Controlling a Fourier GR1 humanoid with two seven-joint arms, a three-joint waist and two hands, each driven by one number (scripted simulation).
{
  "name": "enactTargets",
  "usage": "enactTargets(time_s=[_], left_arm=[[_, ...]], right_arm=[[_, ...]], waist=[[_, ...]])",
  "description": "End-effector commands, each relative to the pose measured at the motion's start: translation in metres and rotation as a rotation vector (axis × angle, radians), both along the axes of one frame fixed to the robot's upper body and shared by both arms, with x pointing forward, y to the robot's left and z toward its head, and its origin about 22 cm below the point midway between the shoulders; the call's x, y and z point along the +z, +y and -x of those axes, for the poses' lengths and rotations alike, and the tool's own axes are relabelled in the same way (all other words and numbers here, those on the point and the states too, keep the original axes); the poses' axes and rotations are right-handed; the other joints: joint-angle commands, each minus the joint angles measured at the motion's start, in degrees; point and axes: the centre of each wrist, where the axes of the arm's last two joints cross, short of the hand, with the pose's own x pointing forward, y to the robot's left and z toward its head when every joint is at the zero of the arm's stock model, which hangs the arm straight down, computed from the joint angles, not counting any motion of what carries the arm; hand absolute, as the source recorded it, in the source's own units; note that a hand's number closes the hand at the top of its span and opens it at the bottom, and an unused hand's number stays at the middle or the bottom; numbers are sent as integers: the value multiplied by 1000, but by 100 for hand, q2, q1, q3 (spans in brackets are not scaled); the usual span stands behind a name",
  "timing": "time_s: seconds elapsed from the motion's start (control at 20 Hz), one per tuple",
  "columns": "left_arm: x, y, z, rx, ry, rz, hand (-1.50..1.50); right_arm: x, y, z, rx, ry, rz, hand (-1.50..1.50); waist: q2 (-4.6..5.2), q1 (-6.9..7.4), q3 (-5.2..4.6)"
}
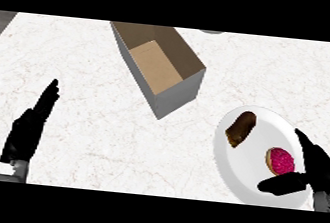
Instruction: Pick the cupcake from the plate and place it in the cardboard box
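Note:
A white plate [260, 117] lies at the right of the counter. On it are a cupcake with pink frosting [281, 161] and a brown chocolate pastry [240, 128]. My right hand [318, 171] hovers at the plate's right side, fingers straight and thumb spread below the cupcake, open and not closed on it. An open cardboard box [158, 65] stands at the upper middle, empty inside. My left hand [29, 125] rests open at the lower left, fingers pointing up.
The counter is white marble [77, 50], with dark floor showing past its left and right far corners. A grey round object [213, 32] peeks in at the top edge behind the box.

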Motion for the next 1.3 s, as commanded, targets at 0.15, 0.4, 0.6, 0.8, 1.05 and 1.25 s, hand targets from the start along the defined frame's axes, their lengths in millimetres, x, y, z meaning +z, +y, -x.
enactTargets(time_s=[0.15, 0.4, 0.6, 0.8, 1.05, 1.25], left_arm=[[6, -8, 9, 18, 30, -10, 0], [0, 10, 6, 0, -8, -16, 0], [-8, 1, 3, -10, -12, -5, 0], [8, -13, 0, -37, -1, 6, 0], [1, -6, -2, -28, 11, 13, 0], [21, -4, 3, -34, 8, 0, 0]], right_arm=[[7, 9, 2, -44, 58, -43, 150], [-13, 6, 7, -11, -16, 158, 150], [-10, -3, -2, -20, -49, 247, 150], [-2, 1, -32, 253, -130, 333, 150], [-8, 24, -64, 540, -234, 427, 150], [-5, 7, -75, 583, -302, 450, 150]], waist=[[-6, 3, 1], [-3, 10, 0], [-1, 0, 1], [16, 139, 8], [58, 259, 9], [2, 74, 6]])
